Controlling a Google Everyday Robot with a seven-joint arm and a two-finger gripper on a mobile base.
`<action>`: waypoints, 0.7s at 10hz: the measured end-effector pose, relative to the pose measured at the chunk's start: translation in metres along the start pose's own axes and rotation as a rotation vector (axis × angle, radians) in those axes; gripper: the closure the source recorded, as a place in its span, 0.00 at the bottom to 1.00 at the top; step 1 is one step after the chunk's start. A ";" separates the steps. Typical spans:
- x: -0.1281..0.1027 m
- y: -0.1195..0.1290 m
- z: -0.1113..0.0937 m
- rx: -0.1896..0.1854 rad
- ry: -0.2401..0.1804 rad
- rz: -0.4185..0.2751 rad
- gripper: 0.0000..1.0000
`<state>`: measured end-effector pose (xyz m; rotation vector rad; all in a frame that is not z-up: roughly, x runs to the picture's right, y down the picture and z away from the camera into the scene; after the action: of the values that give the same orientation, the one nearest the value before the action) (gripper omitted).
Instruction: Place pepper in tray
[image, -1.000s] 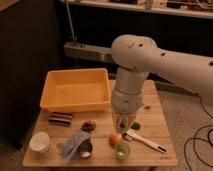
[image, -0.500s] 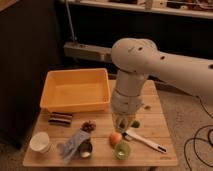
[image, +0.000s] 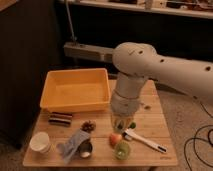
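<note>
A small wooden counter (image: 150, 117) of pale slats stands on a speckled grey floor (image: 192, 112). Black cables (image: 199, 142) loop across the floor at the right. Behind the counter runs a dark wall with a long grey metal rail (image: 87, 51). A dark cabinet (image: 22, 65) fills the left side. The light is dim and warm.

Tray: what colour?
Yellow-orange, plain, no pattern: the tray in the camera view, at the table's back left. The pincer hangs right of it.
</note>
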<state>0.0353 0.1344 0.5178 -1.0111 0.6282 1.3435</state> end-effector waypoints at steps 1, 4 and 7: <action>-0.010 0.008 -0.002 -0.015 0.002 -0.030 1.00; -0.055 0.055 -0.017 -0.063 0.004 -0.149 1.00; -0.135 0.130 -0.057 -0.129 -0.022 -0.313 1.00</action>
<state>-0.1030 0.0092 0.5778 -1.1456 0.3510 1.1268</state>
